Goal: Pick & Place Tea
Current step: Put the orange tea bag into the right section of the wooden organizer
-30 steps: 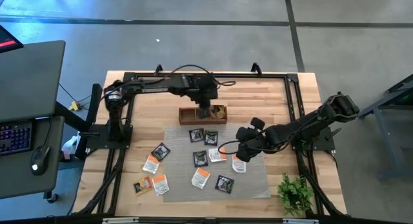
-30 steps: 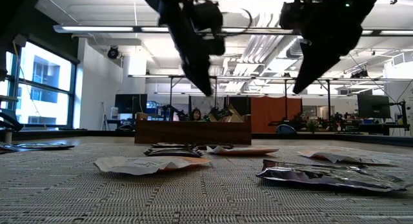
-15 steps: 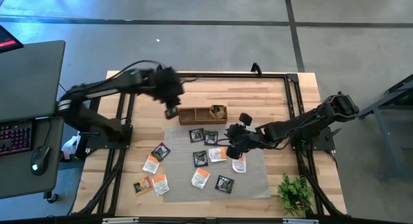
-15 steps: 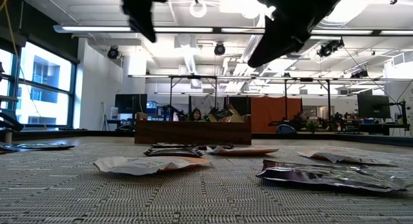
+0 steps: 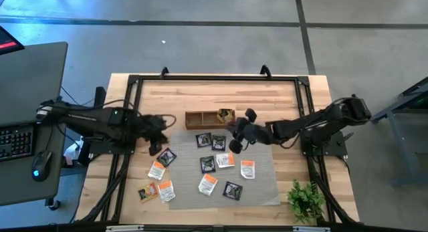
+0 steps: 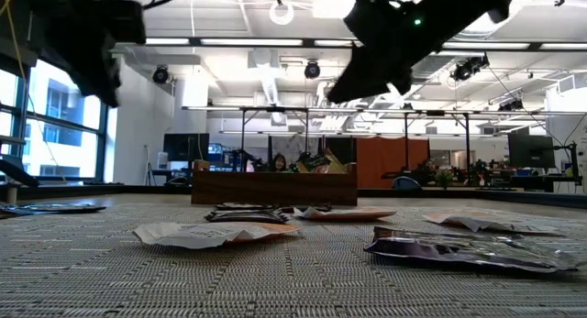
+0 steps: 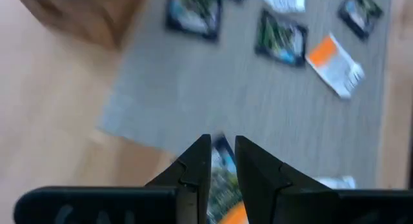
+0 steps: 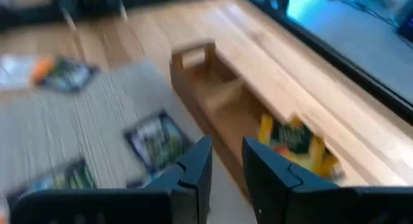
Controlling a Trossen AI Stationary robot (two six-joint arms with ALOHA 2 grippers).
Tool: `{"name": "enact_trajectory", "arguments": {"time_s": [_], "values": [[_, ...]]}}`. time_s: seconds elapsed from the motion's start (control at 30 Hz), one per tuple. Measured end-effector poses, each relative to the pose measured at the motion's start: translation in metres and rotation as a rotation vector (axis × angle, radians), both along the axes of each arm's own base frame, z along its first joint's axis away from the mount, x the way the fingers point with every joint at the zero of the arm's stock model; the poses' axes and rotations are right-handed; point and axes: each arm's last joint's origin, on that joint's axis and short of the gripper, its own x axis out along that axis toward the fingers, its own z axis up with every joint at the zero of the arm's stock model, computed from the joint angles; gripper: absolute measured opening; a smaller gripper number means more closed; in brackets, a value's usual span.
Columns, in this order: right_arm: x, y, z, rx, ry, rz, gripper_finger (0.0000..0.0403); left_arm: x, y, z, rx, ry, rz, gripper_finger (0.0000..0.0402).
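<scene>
Several small tea sachets lie flat on the grey mat (image 5: 264,185): black ones such as (image 5: 202,140) and white-and-orange ones such as (image 5: 247,168). The wooden box (image 5: 204,118) stands beyond the mat's far edge. Yellow-brown sachets (image 8: 290,137) lean in its right compartment. My left gripper (image 5: 158,142) hovers over the mat's left far corner, above a black sachet (image 7: 222,169), fingers close together (image 7: 223,150). My right gripper (image 5: 232,135) hangs in the air just near of the box's right end, fingers also close together (image 8: 226,153). My left gripper touches nothing. My right gripper: only a narrow slit shows between its fingers, and no sachet sits in it.
A black metal frame (image 5: 214,78) runs around the tabletop. A small green plant (image 5: 305,200) stands at the near right corner. A desk with keyboard and mouse (image 5: 27,138) is left of the table. Bare wood lies left of the mat (image 5: 144,158).
My left gripper has swung from above the box toward the table's left edge, then nearer, ending over the mat's left far corner. My right gripper has risen from the mat's right part and moved left and toward the box. The sachets on the mat have stayed put.
</scene>
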Motion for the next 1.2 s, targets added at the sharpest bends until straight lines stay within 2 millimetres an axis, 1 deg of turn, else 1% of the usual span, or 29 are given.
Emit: {"name": "enact_trajectory", "arguments": {"time_s": [0.1,0.2,0.3,0.4,0.47,0.57,0.67,0.87,1.0,1.07,1.2], "values": [[0.003,-0.011,0.002,0.025,-0.101,0.053,0.0083,-0.003,-0.010,-0.011,-0.076,0.046,-0.064,0.0069],[0.002,-0.016,-0.001,0.042,-0.165,0.109,0.0083,0.000,-0.023,-0.016,-0.196,0.048,-0.154,0.0069],[-0.001,-0.017,-0.008,0.049,-0.157,0.132,0.0083,0.005,-0.038,-0.021,-0.282,0.084,-0.205,0.0069],[-0.005,-0.017,-0.015,0.054,-0.136,0.128,0.0083,0.004,-0.056,-0.026,-0.325,0.153,-0.229,0.0069],[-0.006,-0.017,-0.018,0.055,-0.126,0.129,0.0083,0.002,-0.069,-0.031,-0.354,0.214,-0.226,0.0069],[-0.006,-0.017,-0.018,0.055,-0.128,0.128,0.0083,-0.003,-0.087,-0.040,-0.390,0.325,-0.162,0.0069],[-0.006,-0.017,-0.018,0.059,-0.129,0.135,0.0083,-0.009,-0.100,-0.046,-0.395,0.401,-0.128,0.0069],[-0.006,-0.017,-0.017,0.088,-0.145,0.131,0.0083,-0.009,-0.110,-0.058,-0.400,0.505,-0.088,0.0069],[-0.006,-0.016,-0.017,0.094,-0.145,0.143,0.0083,-0.009,-0.115,-0.064,-0.379,0.529,-0.100,0.0069],[-0.006,-0.016,-0.017,0.094,-0.144,0.144,0.0083,-0.006,-0.117,-0.069,-0.362,0.528,-0.111,0.0069],[-0.006,-0.016,-0.017,0.092,-0.144,0.144,0.0083,-0.005,-0.121,-0.077,-0.360,0.606,-0.165,0.0069]]}}
